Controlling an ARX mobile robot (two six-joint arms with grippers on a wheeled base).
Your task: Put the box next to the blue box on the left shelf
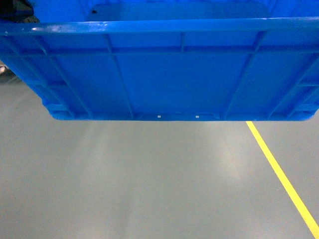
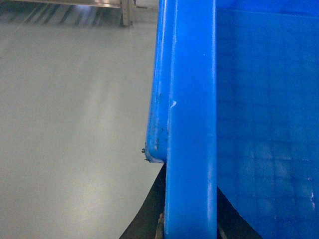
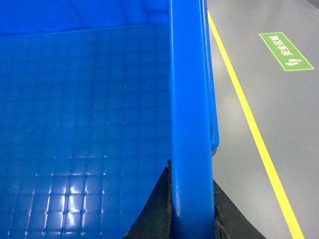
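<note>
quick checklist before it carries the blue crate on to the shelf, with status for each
1. Left pincer straddles the box rim: ok, dark fingers on both sides of the wall.
2. Right pincer straddles the opposite rim: ok.
3. Box clear of the floor: ok, floor shows below its base.
4. Box level: ok in head view.
5. Box contents: empty where visible; the rest cannot tell.
6. Left shelf and blue box beside the target spot: cannot tell; only a steel frame at the far edge.
</note>
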